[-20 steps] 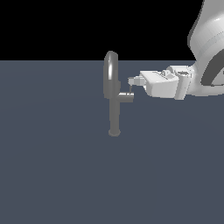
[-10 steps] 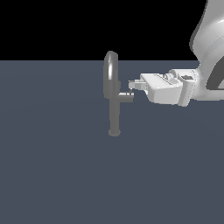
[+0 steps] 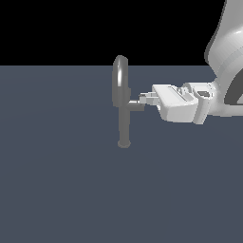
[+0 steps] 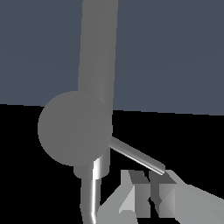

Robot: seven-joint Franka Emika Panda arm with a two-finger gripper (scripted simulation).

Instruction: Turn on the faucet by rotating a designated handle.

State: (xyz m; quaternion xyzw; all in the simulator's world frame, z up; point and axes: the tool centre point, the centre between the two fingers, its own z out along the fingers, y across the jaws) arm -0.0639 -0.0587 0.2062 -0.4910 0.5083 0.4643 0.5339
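A grey metallic faucet [image 3: 124, 116] stands on the flat slate-blue worktop [image 3: 57, 180], a slim cylindrical post under a thick arched loop spout. Its handle [image 3: 136, 105], a short stub with a thin lever rod [image 4: 136, 155], juts toward the exterior view's right. The white blocky pincer [image 3: 145, 98] sits at the stub's end, fingers [image 4: 164, 192] narrow, just beside the rod; contact unclear.

Flat slate-grey floor [image 3: 57, 190] — faucet [image 3: 124, 118] upright on it

Glossy white arm [image 3: 227, 52] — blocky end effector [image 3: 142, 100]

flat slate-grey floor [image 3: 61, 190], black backdrop [image 3: 57, 28]
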